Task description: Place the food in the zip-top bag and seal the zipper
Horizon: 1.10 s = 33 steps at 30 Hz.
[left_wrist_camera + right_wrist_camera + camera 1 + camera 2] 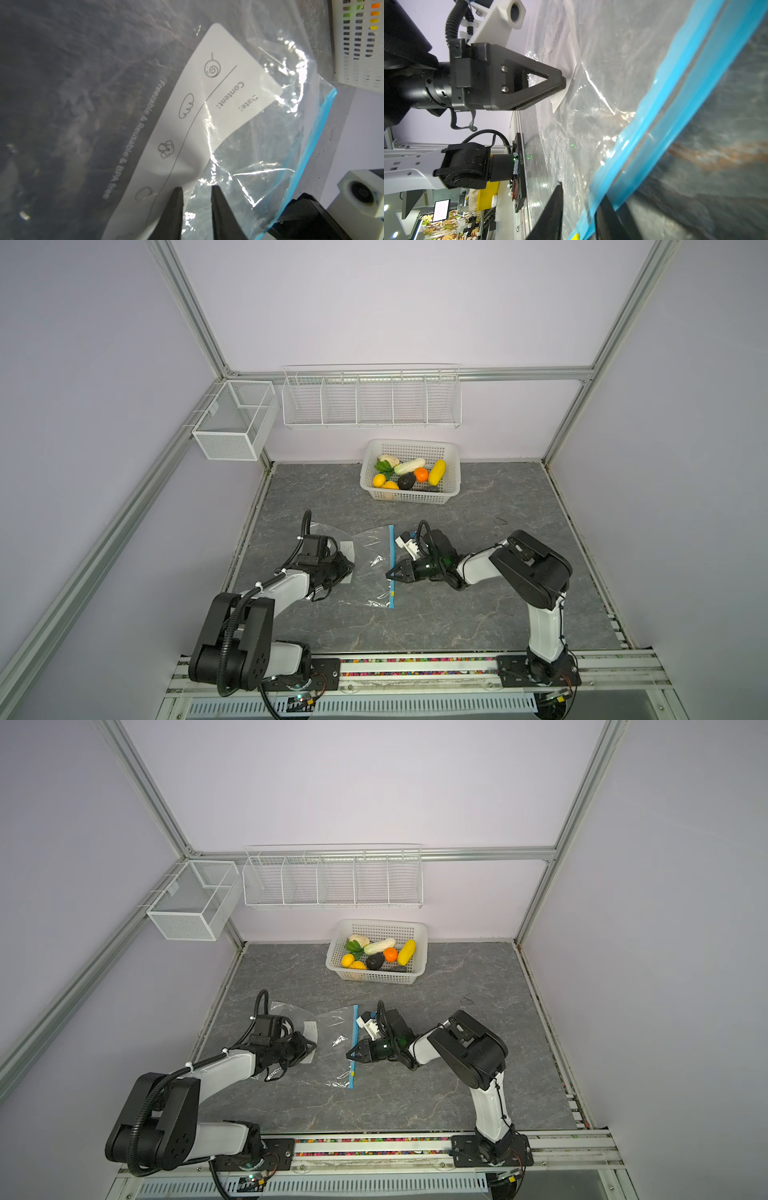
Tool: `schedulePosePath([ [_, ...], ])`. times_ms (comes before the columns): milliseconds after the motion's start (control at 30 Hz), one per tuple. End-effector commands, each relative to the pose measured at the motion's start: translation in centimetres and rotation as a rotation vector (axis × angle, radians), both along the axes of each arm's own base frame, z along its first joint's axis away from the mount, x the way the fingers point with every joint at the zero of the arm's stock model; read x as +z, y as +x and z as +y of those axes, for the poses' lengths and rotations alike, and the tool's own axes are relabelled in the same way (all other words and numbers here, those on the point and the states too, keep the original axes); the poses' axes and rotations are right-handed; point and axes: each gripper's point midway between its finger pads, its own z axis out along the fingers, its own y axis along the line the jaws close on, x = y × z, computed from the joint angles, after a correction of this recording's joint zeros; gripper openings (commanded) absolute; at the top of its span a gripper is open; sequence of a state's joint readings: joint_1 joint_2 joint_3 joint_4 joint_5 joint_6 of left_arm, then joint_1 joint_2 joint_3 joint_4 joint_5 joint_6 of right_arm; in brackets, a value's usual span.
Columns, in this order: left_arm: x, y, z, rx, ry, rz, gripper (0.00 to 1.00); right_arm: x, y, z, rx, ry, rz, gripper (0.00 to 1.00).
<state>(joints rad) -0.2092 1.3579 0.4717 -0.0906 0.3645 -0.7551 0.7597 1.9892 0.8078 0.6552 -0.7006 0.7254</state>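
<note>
Right wrist view: right gripper fingers straddle zipper, grip unclear.

A white perforated basket stands on the grey marbled bench, close to the back wall. Above the basket, a long white wire rack with five compartments hangs from the wall's aluminium rail. Left of that rack, a white mesh box is hooked on the side rail. At the bench's near edge, opposite the basket, runs a metal track with a strip of coloured beads.
</note>
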Motion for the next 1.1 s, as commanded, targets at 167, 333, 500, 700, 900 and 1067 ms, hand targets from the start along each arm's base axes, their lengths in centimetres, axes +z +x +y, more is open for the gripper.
schedulePosePath([
  [167,-2.9,-2.8,1.2,0.028,0.045,0.120,0.26,1.2,-1.1,0.1,0.038,0.024,-0.025,0.26],
  [333,-2.5,-2.6,1.0,0.027,0.033,0.112,0.27,2.1,-0.3,0.2,0.027,0.011,-0.076,0.13],
  [500,-0.5,-2.2,0.6,0.012,0.011,0.074,0.34,4.6,0.0,1.2,0.064,0.051,-0.174,0.07],
  [700,4.7,-1.6,-0.2,-0.029,-0.046,-0.098,0.49,6.7,0.7,2.4,0.117,0.084,-0.235,0.07],
  [900,10.6,-1.2,-1.3,-0.082,-0.027,-0.265,0.56,7.9,0.8,3.0,0.168,0.078,-0.289,0.07],
  [1067,12.9,-0.7,-3.7,-0.186,0.030,-0.320,0.59,8.6,0.4,3.3,0.206,0.108,-0.316,0.07],
])
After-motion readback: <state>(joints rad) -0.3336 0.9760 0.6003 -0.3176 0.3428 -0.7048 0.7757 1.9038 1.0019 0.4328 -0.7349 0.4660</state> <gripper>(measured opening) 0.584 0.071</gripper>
